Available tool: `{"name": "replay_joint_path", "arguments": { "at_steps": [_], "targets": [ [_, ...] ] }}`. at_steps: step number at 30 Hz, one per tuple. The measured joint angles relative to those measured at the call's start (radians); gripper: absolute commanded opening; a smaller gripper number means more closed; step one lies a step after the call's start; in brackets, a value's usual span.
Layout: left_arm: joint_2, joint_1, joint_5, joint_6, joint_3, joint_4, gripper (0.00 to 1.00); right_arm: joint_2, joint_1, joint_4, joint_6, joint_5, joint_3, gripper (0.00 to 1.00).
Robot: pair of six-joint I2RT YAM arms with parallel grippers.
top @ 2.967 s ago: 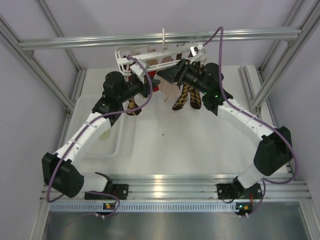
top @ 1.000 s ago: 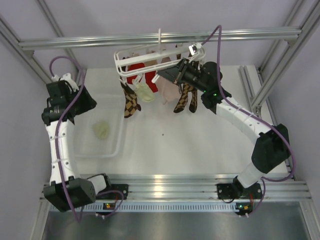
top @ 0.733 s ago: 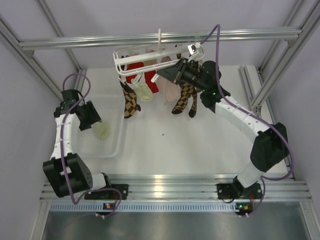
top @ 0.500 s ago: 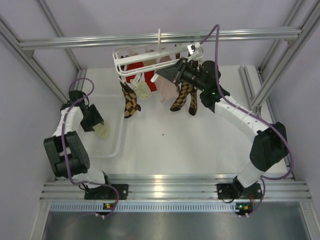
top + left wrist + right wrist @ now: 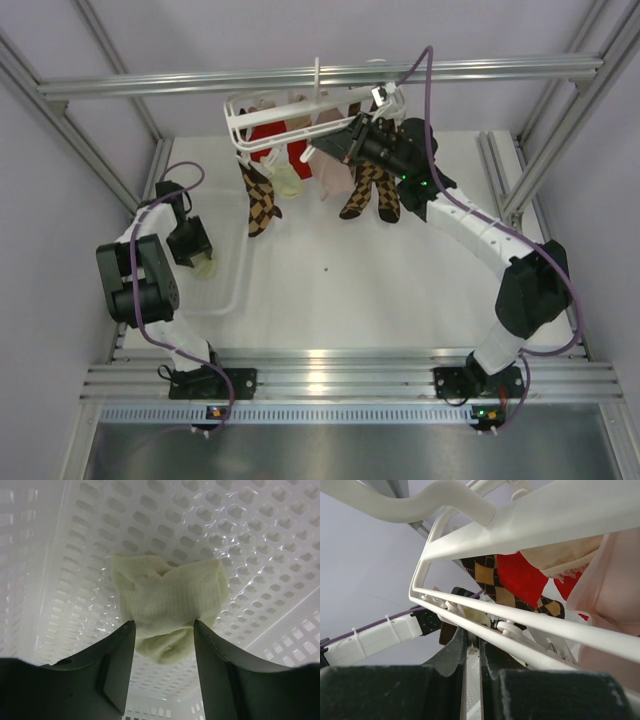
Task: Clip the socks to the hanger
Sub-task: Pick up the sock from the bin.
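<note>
At mid-left, the left gripper [image 5: 164, 626] gaped astride a cream sock [image 5: 167, 600] in the basket [image 5: 260, 540]; upper centre, the right gripper [image 5: 472, 639] clamped the hanger [image 5: 570, 515].

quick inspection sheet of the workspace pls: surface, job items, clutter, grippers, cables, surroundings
surface: white table, one dark speck
job's things: hanger hangs from the crossbar; one cream sock is clipped to it; a second cream sock lies bunched in the perforated basket
clutter: argyle socks, red socks and a pink sock, all on the hanger
grippers: left gripper open, fingers either side of the basket sock; right gripper shut on a hanger rail
cables: purple cables loop along both arms, one close to the hanger
surroundings: aluminium crossbar and frame posts, plain walls
</note>
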Motion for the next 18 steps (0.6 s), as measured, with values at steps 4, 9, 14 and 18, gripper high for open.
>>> {"name": "replay_joint_path", "arguments": {
  "at_steps": [4, 9, 14, 18],
  "targets": [
    [-0.005, 0.000, -0.012, 0.010, 0.008, -0.032, 0.57, 0.007, 0.000, -0.003, -0.007, 0.001, 0.007, 0.00],
    [-0.050, -0.003, -0.006, 0.028, 0.032, -0.084, 0.59, 0.007, 0.000, -0.008, -0.013, 0.000, 0.011, 0.00],
    [-0.076, -0.007, 0.023, 0.039, 0.043, -0.111, 0.57, 0.009, 0.000, -0.008, -0.014, 0.000, 0.012, 0.00],
    [-0.053, -0.008, 0.037, 0.040, 0.034, -0.118, 0.56, 0.017, 0.000, -0.006, -0.018, 0.000, 0.018, 0.00]
  ]
}}
